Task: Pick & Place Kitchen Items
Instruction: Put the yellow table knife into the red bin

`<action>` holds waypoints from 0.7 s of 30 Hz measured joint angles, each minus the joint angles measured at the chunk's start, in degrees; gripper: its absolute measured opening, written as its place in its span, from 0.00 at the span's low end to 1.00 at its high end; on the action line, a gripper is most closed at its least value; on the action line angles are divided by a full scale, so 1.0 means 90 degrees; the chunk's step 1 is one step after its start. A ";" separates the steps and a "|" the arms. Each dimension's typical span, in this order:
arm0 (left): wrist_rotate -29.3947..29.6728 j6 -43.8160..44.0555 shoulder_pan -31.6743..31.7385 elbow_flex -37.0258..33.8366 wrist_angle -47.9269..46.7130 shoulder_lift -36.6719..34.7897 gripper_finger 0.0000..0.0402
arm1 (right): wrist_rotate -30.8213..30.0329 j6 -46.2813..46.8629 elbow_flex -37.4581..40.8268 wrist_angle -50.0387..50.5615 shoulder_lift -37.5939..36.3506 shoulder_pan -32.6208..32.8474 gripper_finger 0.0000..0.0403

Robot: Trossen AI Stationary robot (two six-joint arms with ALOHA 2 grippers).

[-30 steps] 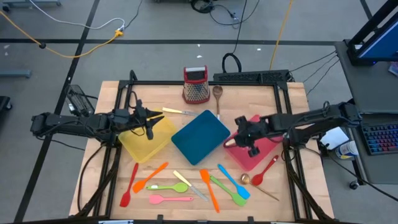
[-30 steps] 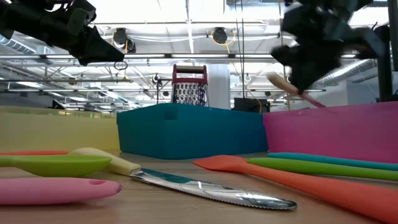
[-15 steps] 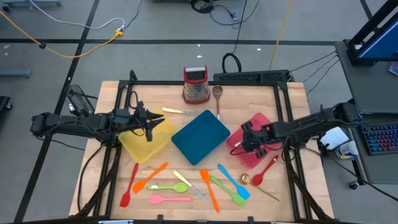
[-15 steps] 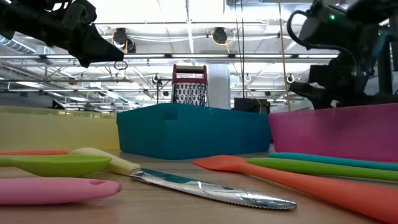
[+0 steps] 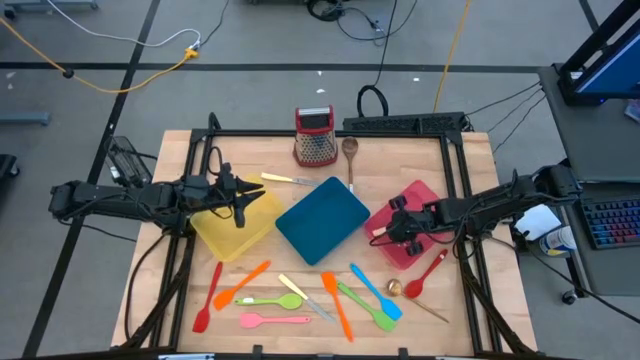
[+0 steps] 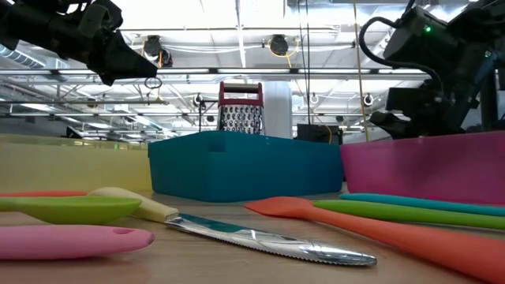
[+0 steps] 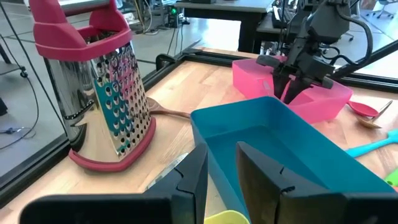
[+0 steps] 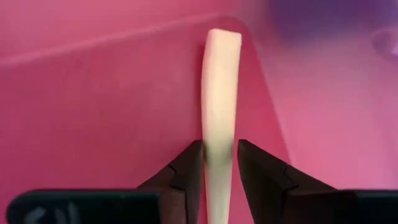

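Right gripper (image 5: 388,229) is down inside the pink tray (image 5: 425,200), fingers (image 8: 186,171) just opened a little around a pale utensil handle (image 8: 221,106) that sticks out ahead of them against the tray's pink floor; from above you can see a bit of the pale handle poking out at the tray's edge nearest the teal tray (image 5: 322,220). Left gripper (image 5: 243,197) hangs above the yellow tray (image 5: 235,232), fingers close together with just a narrow gap and nothing between them. Its wrist camera looks across the teal tray at a metal box grater (image 7: 99,93) with a red top, standing upright on the wood. Rest of the kitchen items are spread out along the near side of the table (image 5: 470,170): orange spatula (image 5: 340,305), blue spatula (image 5: 378,292), green spatula (image 5: 365,306), green spoon (image 5: 268,301), pink spoon (image 5: 272,320), a red spatula (image 5: 207,297), a pale-handled knife (image 6: 237,229), plus a red spoon (image 5: 428,273) just beside the pink tray. A wooden spoon (image 5: 350,155) lies next to the grater.
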State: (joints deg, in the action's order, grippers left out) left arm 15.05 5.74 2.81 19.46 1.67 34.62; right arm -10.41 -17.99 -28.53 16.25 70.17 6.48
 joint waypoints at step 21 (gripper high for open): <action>0.0026 -0.0583 0.0000 -0.0002 0.0938 0.0002 0.22 | -0.0014 0.0095 -0.0301 -0.0332 -0.1027 0.0000 0.27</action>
State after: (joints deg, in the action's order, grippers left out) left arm 15.29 0.49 2.81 19.44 10.11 34.63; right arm -10.54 -17.13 -31.24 13.26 60.93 6.48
